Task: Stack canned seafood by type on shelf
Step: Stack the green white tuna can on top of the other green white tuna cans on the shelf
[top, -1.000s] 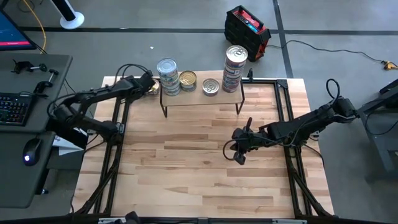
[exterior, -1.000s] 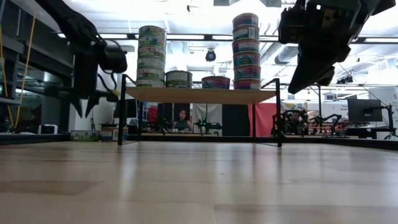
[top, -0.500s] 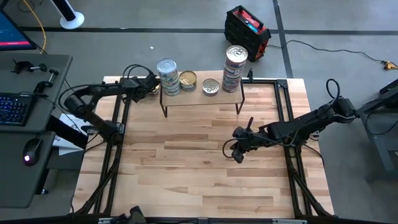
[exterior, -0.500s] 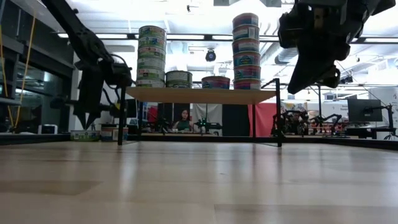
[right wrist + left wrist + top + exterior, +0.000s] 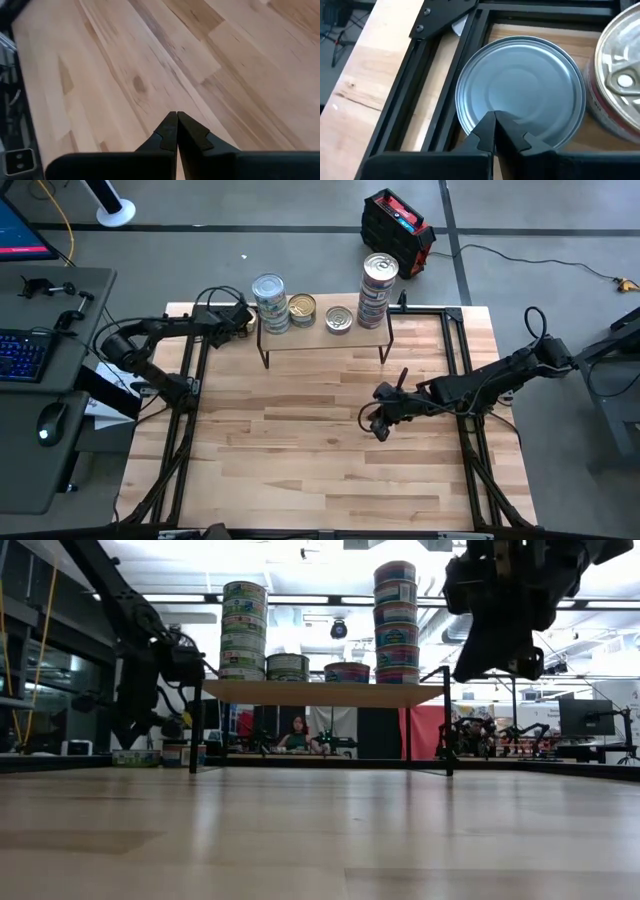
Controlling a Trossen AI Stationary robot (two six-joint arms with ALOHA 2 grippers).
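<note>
While clenched on nothing, the left tool (image 5: 494, 131) is held above a silver-lidded tin (image 5: 520, 90) on the worktop (image 5: 330, 440) beside the shelf (image 5: 322, 332); its fingers should be spread and centred over the lid before descent. Since a second ago, it has been lowered; the right tool (image 5: 176, 131), also clenched empty, is unchanged mid-worktop.

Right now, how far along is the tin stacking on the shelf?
Done: two tall stacks and two single tins stand on the shelf. In hand: nothing; the left gripper, shut, hovers over a silver-lidded tin, and the right gripper waits shut over the table. Left: that tin and the gold-lidded tin beside it.
</note>
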